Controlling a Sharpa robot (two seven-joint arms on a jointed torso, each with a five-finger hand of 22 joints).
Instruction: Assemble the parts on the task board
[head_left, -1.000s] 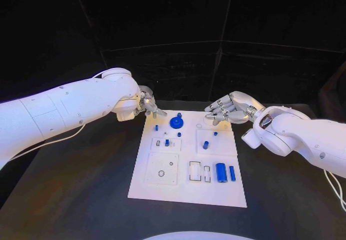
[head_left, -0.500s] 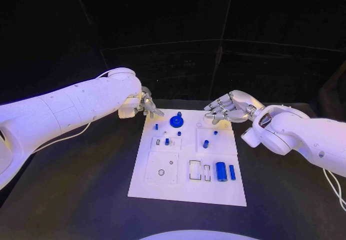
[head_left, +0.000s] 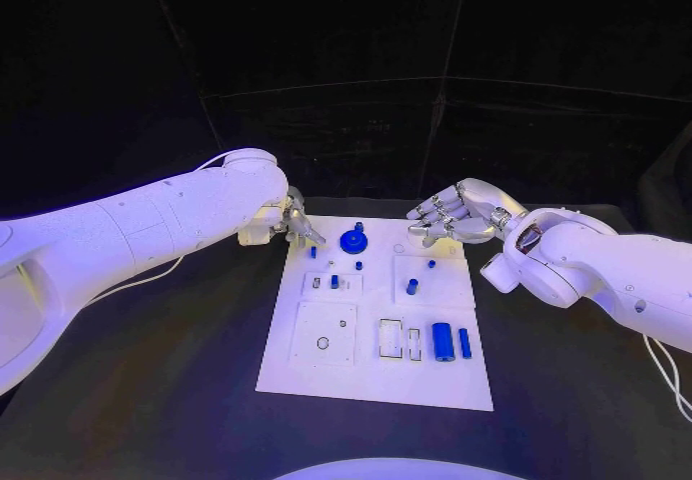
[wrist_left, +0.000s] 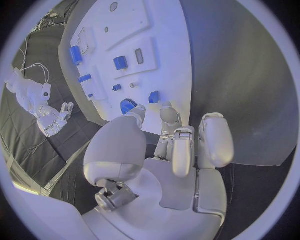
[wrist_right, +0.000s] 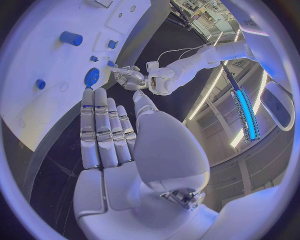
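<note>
My left hand (head_left: 293, 222) sits at the far left corner of the task board (head_left: 339, 375), fingers loosely apart and gripping nothing. The left wrist view shows its fingertips (wrist_left: 167, 112) just above the board edge, near a small blue peg (wrist_left: 154, 97) and the blue gear (wrist_left: 127, 106). My right hand (head_left: 451, 222) hovers at the far right corner, fingers extended side by side, palm bare, holding nothing.

Board location: middle of the black desk (head_left: 159, 380), lengthwise away from me.

Risks, by judgement:
- The peg is small and stands close to the gear. A reach with fingers this wide could nudge the gear or tip the peg.
- Pressure on the corner could slide the board on the desk, since nothing visibly clamps it.

Recesses and contents:
- The near right area holds 1 large blue cylinder (head_left: 443, 343) and 1 slimmer blue bar (head_left: 464, 343), lying beside rectangular slots (head_left: 391, 339) that look unfilled.
- The near left panel (head_left: 326, 335) carries a small ring; I cannot tell whether it is a loose part.
</note>
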